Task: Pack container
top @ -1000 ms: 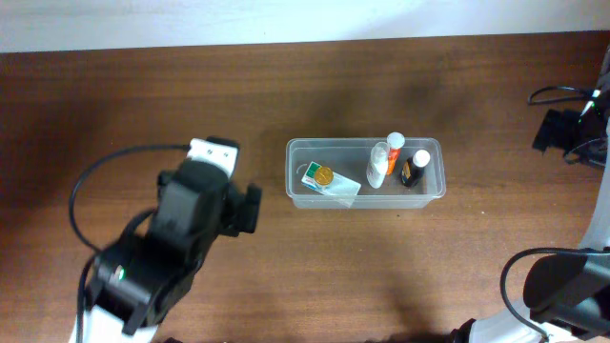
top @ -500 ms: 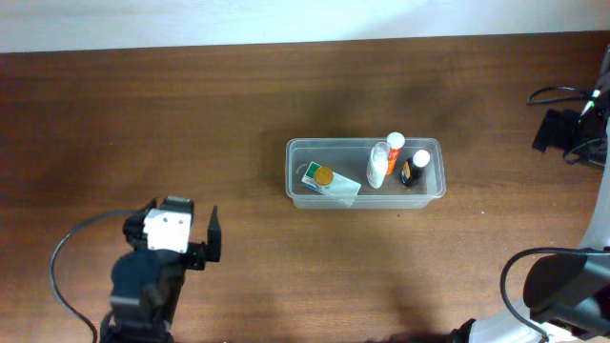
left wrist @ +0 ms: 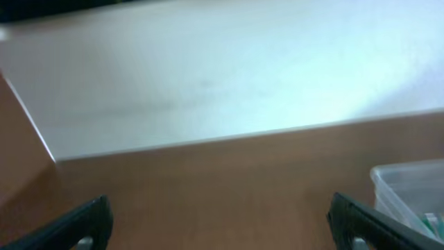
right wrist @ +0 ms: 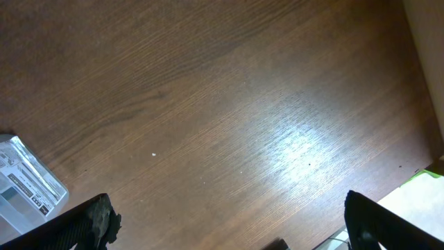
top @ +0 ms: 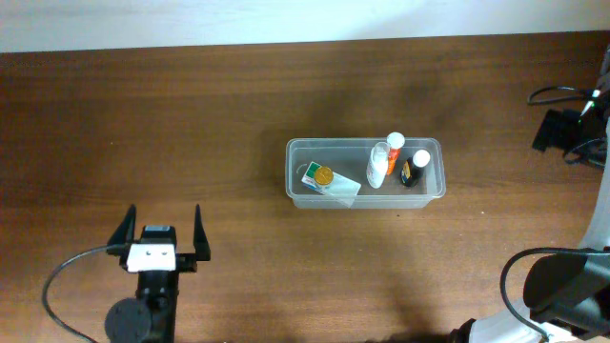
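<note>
The left gripper (top: 160, 229), jaws spread and empty, has withdrawn well left of the clear rectangular plastic container (top: 334, 143); the right gripper (right wrist: 236, 226) is likewise released. Packing looks finished.

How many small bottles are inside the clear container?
3, all in the container's right half: a white bottle, an orange bottle with a white cap beside it, and a dark bottle nearest the right end. None seems hidden.
</note>
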`<state>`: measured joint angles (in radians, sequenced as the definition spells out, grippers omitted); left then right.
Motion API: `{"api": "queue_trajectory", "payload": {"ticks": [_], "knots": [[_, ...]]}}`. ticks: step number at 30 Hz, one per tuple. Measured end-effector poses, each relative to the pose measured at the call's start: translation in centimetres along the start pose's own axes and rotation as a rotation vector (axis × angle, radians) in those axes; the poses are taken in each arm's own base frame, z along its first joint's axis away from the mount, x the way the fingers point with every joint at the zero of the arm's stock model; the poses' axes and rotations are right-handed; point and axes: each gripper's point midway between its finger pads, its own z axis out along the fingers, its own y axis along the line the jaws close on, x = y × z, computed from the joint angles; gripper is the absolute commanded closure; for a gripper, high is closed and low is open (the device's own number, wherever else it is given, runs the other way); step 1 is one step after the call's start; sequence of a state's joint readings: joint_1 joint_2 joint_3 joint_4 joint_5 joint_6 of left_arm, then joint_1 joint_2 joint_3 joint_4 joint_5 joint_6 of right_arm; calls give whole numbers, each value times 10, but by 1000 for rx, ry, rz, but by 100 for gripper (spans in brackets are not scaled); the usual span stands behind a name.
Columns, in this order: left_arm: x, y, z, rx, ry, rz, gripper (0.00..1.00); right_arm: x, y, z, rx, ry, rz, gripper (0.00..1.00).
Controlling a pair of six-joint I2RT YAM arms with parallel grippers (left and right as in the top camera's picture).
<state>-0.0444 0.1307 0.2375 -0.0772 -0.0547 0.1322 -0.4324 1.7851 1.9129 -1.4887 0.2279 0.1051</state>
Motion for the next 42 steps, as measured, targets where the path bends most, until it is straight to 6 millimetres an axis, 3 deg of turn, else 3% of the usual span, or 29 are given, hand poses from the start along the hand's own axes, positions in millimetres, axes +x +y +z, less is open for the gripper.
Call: {"api": "queue_trajectory", "payload": {"ticks": [13, 32, 42], "knots": [[-5, 12, -7, -62, -123, -2, 0, 0, 0, 0, 0, 0, 0, 2], [83, 0, 3, -31, 109, 8, 1, 0, 0, 0, 0, 0, 0, 2], [85, 0, 2, -30, 115, 8, 1, 0, 0, 0, 0, 0, 0, 2]]}}
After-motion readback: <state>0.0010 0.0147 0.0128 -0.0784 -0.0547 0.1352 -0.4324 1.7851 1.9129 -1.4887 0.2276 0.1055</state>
